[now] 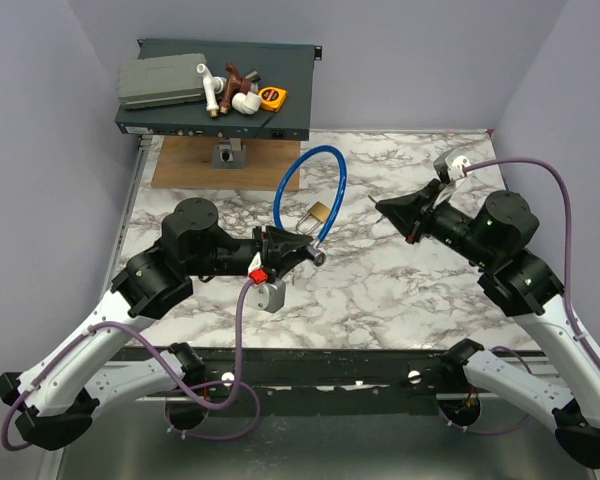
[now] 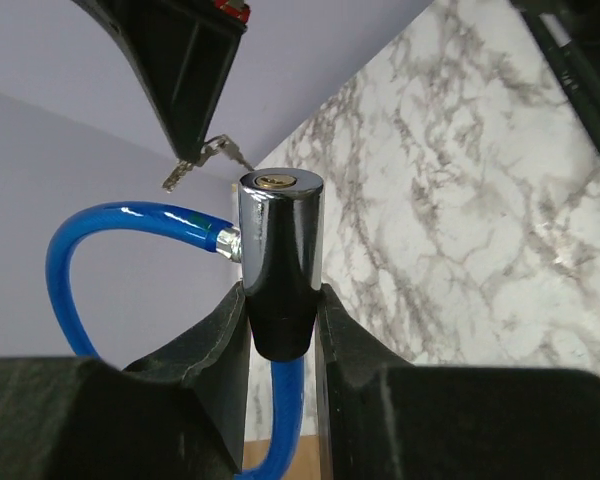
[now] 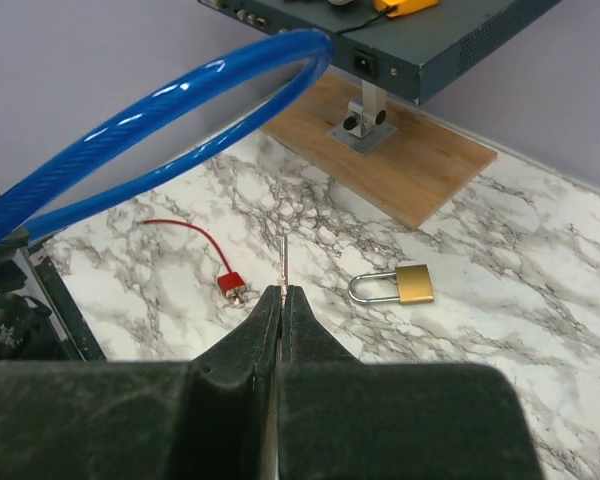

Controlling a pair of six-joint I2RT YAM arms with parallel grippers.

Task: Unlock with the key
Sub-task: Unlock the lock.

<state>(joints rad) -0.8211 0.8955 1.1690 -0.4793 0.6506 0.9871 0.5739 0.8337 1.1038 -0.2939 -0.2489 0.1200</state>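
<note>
My left gripper [image 2: 283, 320] is shut on the black base of the blue cable lock's chrome cylinder [image 2: 282, 235], whose brass keyhole faces up and outward. The blue cable [image 1: 310, 185] loops up above the table. My right gripper [image 3: 282, 292] is shut on a thin silver key [image 3: 284, 262], seen edge-on and pointing forward. In the left wrist view this silver key [image 2: 225, 150] hangs just above and left of the keyhole, apart from it. A tiny red lock with a red cable lies on the marble, untouched.
A brass padlock [image 3: 400, 284] with a silver shackle lies on the marble table [image 1: 400, 290] right of the red lock. A wooden board [image 1: 195, 160] and a dark rack unit [image 1: 280, 75] carrying assorted parts stand at the back left. Purple walls close in both sides.
</note>
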